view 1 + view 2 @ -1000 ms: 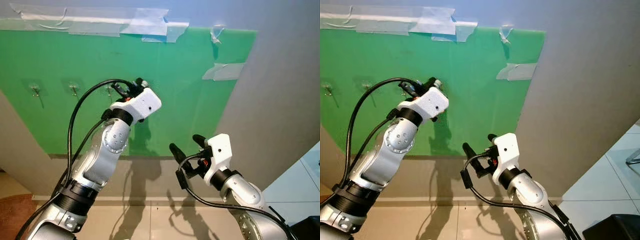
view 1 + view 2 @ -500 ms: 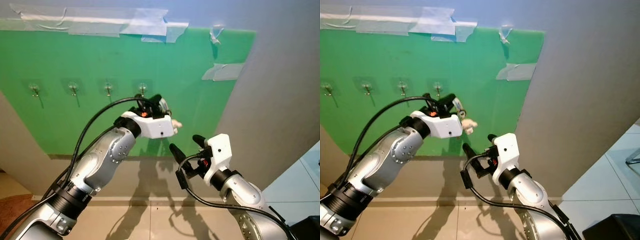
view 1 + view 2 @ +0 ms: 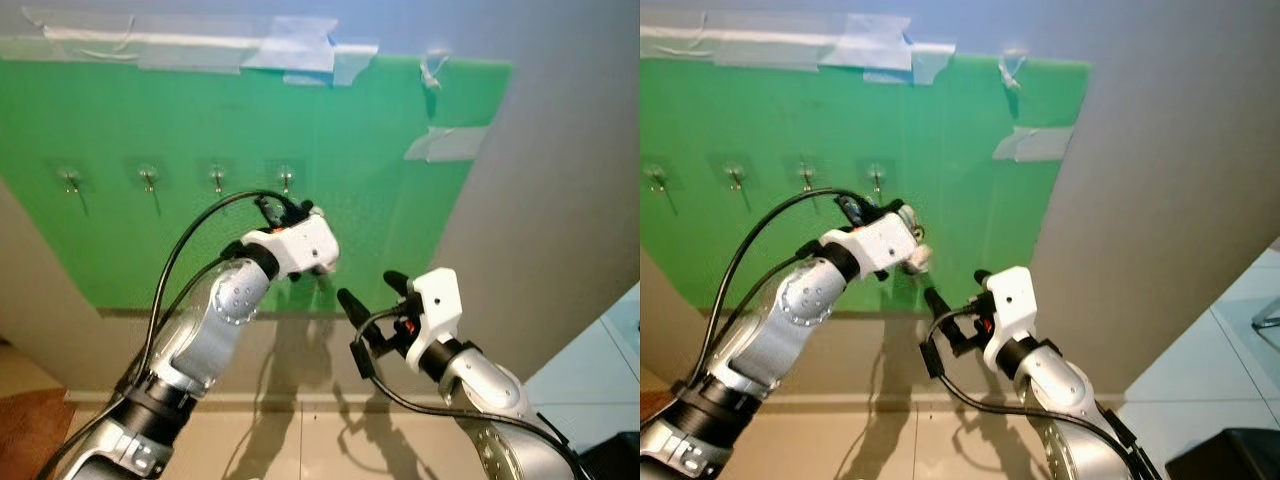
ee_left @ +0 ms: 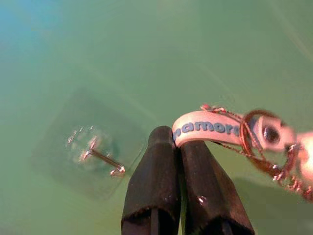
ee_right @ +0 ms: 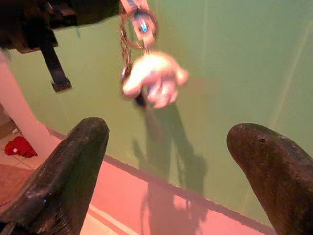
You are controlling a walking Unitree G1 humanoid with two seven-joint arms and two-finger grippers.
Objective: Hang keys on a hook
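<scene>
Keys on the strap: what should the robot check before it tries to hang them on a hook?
1. Grip: left gripper is shut on the strap. Ok.
2. Keys dangle free below the strap, tangled with nothing. Ok.
3. Target in sight: a clear hook on the green board lies beside the fingertips. Ok.
4. Strap loop over the hook tip: apart from it. Not ok.
5. Right gripper is open, lower down, out of the way. Ok.
6. Whether the ring fits the hook: cannot tell.
</scene>
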